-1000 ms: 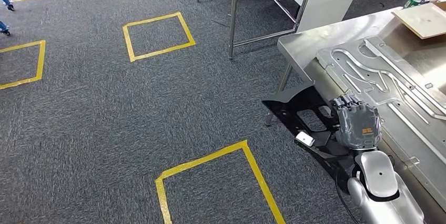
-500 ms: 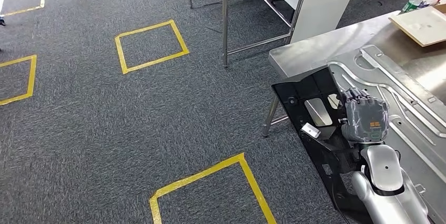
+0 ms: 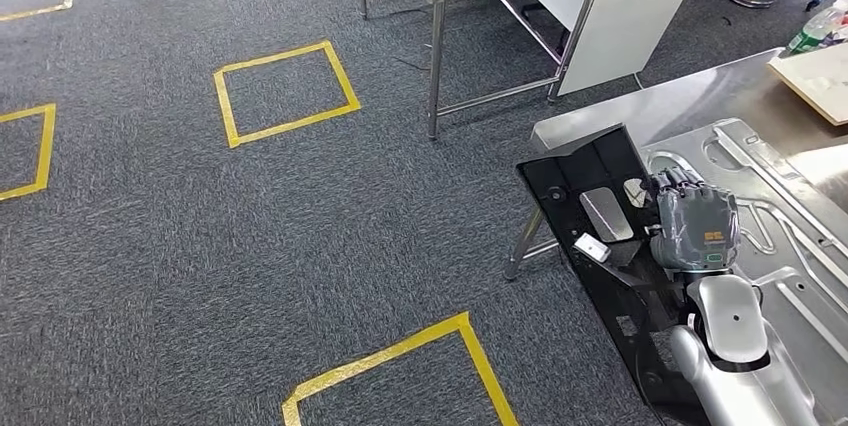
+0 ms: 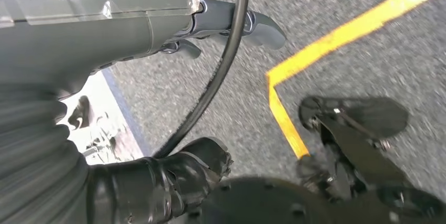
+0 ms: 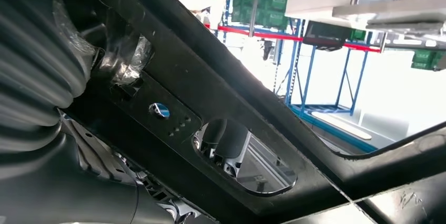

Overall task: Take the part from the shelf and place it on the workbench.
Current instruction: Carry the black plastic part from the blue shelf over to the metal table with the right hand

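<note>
Over the workbench (image 3: 640, 106) edge, the right hand's fingers (image 3: 677, 182) grip one black part (image 3: 590, 171).

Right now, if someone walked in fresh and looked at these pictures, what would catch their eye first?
Probably the big black part at the lower right of the head view, held by the robot's right hand and tilted at the edge of the steel workbench, half over the carpet. Next, the yellow tape squares marked across the grey carpet. On the workbench, right beside the hand, lies a large silver metal panel.
</note>
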{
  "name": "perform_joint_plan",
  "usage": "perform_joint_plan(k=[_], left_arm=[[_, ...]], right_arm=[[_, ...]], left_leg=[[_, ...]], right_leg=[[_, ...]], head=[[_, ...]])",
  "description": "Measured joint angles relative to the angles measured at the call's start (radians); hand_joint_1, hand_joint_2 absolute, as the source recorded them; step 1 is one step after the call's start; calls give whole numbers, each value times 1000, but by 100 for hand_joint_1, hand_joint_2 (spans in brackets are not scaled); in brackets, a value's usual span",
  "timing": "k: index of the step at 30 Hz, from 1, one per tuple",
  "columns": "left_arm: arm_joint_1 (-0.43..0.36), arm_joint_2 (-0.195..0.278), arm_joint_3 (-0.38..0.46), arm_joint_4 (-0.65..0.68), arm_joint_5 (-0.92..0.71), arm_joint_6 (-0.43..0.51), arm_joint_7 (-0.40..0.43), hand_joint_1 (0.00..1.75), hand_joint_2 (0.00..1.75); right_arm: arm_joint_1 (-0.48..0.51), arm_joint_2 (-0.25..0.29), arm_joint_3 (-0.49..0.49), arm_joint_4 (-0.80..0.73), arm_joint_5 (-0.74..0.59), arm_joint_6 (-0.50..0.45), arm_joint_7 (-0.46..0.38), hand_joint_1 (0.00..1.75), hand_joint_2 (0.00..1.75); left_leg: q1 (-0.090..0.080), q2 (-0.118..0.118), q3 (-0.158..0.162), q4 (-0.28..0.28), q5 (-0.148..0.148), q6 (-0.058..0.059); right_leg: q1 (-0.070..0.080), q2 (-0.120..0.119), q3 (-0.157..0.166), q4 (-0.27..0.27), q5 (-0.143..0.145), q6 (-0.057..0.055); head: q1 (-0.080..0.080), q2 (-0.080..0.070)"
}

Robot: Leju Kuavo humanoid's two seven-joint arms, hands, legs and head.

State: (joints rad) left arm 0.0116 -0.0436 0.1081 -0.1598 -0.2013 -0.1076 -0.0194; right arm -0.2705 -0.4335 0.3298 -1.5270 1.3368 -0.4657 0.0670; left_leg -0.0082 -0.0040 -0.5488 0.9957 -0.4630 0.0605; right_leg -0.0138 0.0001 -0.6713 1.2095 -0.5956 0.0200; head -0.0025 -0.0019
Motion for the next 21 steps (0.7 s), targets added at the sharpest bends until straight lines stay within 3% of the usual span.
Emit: perform_joint_plan(k=[2,3,4,8,12,13,14,16,17,19,21], left_arm=[[4,-2,0,0,2,-4,0,0,175],[5,-4,0,0,2,-4,0,0,175],[7,-5,0,0,2,-5,0,0,175],[5,-5,1,0,4,-5,0,0,175],[-1,-6,1,0,5,-6,0,0,175],[-2,-6,1,0,5,-6,-1,0,175],[-2,-6,1,0,5,-7,-1,0,175],[0,-6,1,0,5,-6,-1,0,175],[2,-7,1,0,4,-7,-1,0,175],[3,-9,1,0,4,-7,-1,0,175],[1,-10,1,0,4,-7,-2,0,175]], right_arm=[[-4,0,-3,0,-8,5,0,175,175],[-8,0,-5,0,-12,8,1,175,175],[-11,0,-7,-1,-15,11,1,175,175],[-19,0,-17,-5,-21,17,1,175,175],[-27,1,-18,-6,-25,26,0,175,175],[-27,1,-19,-6,-25,29,-1,175,175],[-29,0,-19,-6,-25,32,-2,175,175],[-37,-1,-21,-6,-26,39,-4,175,175],[-43,-3,-23,-5,-28,43,-5,175,175],[-54,-12,-26,-5,-32,52,-8,175,175],[-59,-26,-31,-3,-35,61,-12,175,175]], left_leg=[[-2,7,22,2,-21,-5],[-3,11,28,4,-30,-10],[-4,15,32,8,-37,-16],[-2,20,30,49,-64,-39],[13,10,-87,262,-169,-58],[18,10,-106,285,-170,-63],[23,9,-109,272,-150,-68],[38,-11,-72,162,-71,-82],[42,-34,-53,105,-50,-88],[43,-68,-36,51,-39,-79],[36,-61,-36,51,-33,-55]], right_leg=[[8,-30,26,-121,111,-13],[13,-42,34,-158,147,-20],[17,-46,36,-175,164,-25],[9,-14,57,-190,169,-42],[5,18,63,-194,166,-50],[3,27,64,-192,164,-49],[0,38,64,-189,162,-46],[-9,61,63,-179,155,-35],[-13,72,59,-170,152,-26],[-18,92,46,-160,151,-8],[-23,111,36,-163,156,10]], head=[[0,0],[1,0],[1,0],[2,0],[2,0],[2,0],[2,0],[2,0],[2,0],[2,0],[2,0]])
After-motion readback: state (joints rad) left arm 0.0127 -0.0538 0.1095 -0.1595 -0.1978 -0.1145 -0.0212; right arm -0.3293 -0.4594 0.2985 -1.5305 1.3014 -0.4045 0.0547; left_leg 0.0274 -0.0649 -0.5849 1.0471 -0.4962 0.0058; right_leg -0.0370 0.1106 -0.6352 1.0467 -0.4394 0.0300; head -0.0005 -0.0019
